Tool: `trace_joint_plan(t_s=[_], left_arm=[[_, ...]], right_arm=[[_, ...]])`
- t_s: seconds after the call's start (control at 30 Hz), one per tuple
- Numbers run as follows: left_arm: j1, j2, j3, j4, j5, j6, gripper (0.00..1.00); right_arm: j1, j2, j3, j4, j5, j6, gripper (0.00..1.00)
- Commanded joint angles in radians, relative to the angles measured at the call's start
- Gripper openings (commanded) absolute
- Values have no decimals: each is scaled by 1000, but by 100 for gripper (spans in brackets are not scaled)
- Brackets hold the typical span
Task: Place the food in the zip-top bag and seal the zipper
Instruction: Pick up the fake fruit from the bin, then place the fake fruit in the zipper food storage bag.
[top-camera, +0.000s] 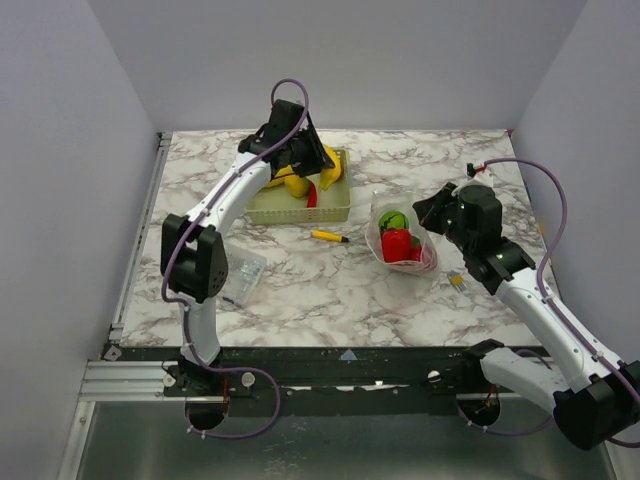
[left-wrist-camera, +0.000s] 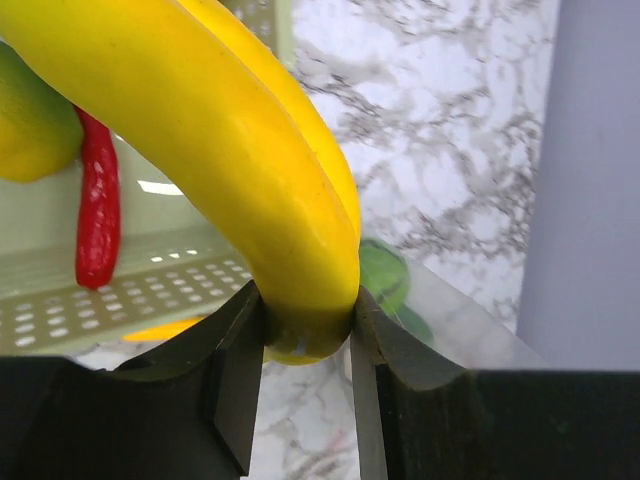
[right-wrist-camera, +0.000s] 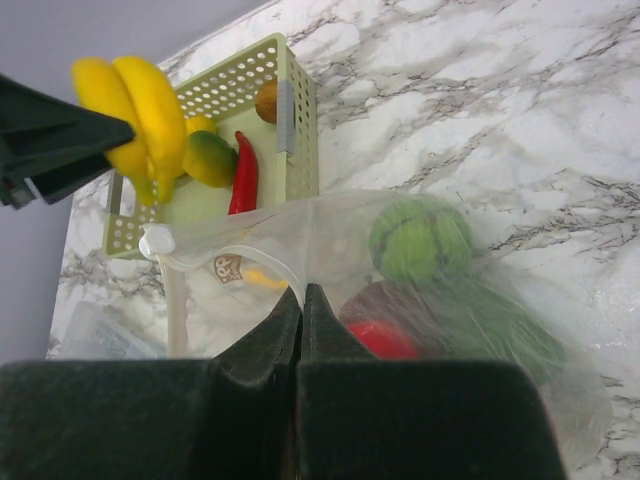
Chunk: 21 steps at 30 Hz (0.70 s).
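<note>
My left gripper (top-camera: 303, 152) is shut on a yellow banana (top-camera: 326, 160) and holds it above the yellow-green mesh basket (top-camera: 300, 208). The left wrist view shows the banana (left-wrist-camera: 230, 130) pinched between the fingers of that gripper (left-wrist-camera: 305, 320). The clear zip-top bag (top-camera: 402, 243) lies mid-right with a small watermelon (top-camera: 393, 220) and a red fruit (top-camera: 400, 245) inside. My right gripper (right-wrist-camera: 301, 300) is shut on the bag's mouth edge, at the zipper (right-wrist-camera: 240, 250). The watermelon (right-wrist-camera: 420, 240) and the red fruit (right-wrist-camera: 385, 340) show through the bag (right-wrist-camera: 330, 225).
The basket holds a lemon (top-camera: 296, 185) and a red chili (top-camera: 313, 193). A thin yellow-and-black stick (top-camera: 328, 236) lies between basket and bag. A flat clear packet (top-camera: 240, 270) lies near the left arm. A small yellow item (top-camera: 456, 281) lies by the right arm.
</note>
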Motion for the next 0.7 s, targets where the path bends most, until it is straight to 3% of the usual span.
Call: trace_joint_plan(t_s=[0.0,0.3,0.43,0.67], left_arm=[[-2,-142,-89,21,153,-1,0],[-80,-447,-340,6,362,121,0],[-138,-529,-378,-70,475,166,1],[-260,-665,-468,-109,683,113,3]], right_arm=[[6,-6,-6,18,40,1,1],[7,-9,8,23,90,-17,1],[7,3,21,21,117,-35,1],[6,23,17,86,53,-71,1]])
